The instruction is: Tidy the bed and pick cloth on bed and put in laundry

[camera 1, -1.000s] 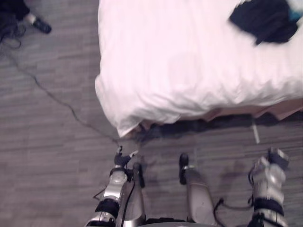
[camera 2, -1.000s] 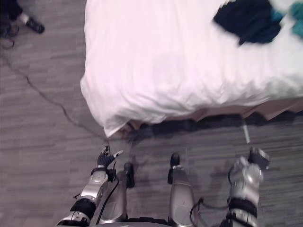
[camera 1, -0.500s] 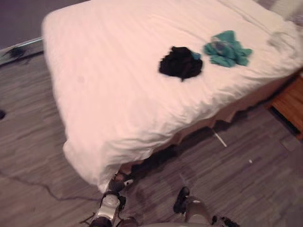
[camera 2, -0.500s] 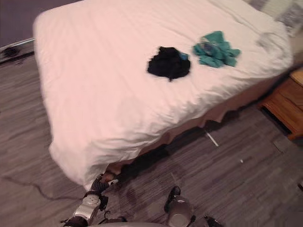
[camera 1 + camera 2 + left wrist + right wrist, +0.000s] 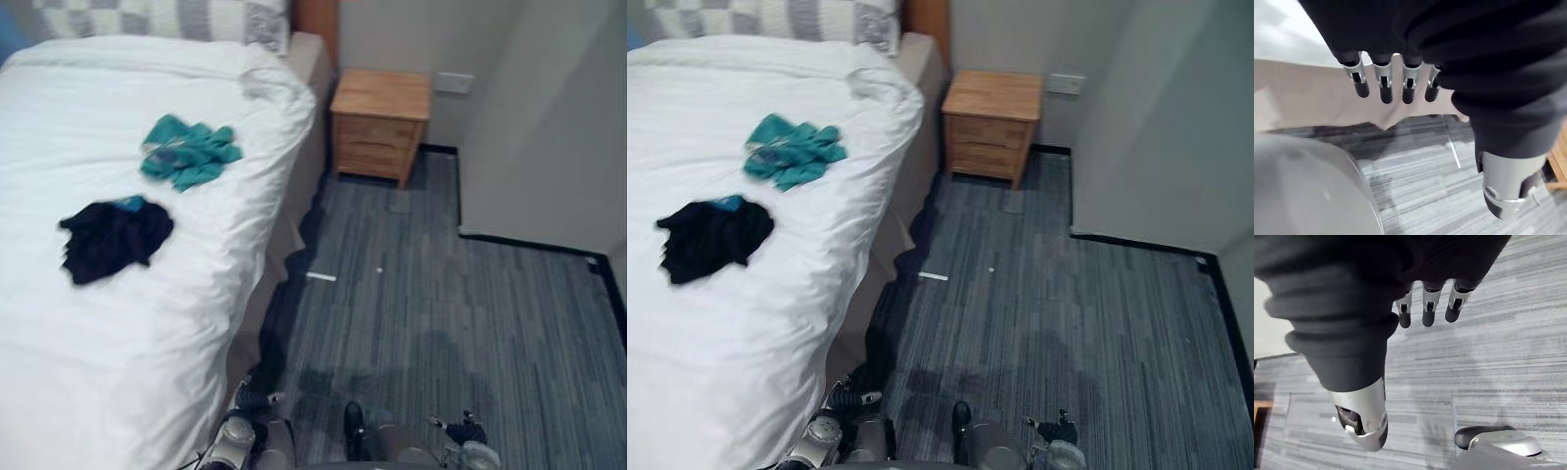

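On bed (image 5: pixel 147 343): teal cloth (image 5: pixel 188 152), black cloth (image 5: pixel 113 238)

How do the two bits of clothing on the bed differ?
The teal cloth lies nearer the pillows; the black cloth lies farther from them. The teal cloth sprawls with loose ends, the black cloth is bunched tighter. Both lie crumpled on the white bed cover, apart from each other.

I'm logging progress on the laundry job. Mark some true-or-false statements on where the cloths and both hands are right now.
The black cloth lies on the bed. True.
The teal cloth is in a laundry basket. False: it lies on the bed too, apart from the black cloth.
The left hand grips a cloth. False: its fingers are straight and hold nothing.
The right hand is open and empty. True.
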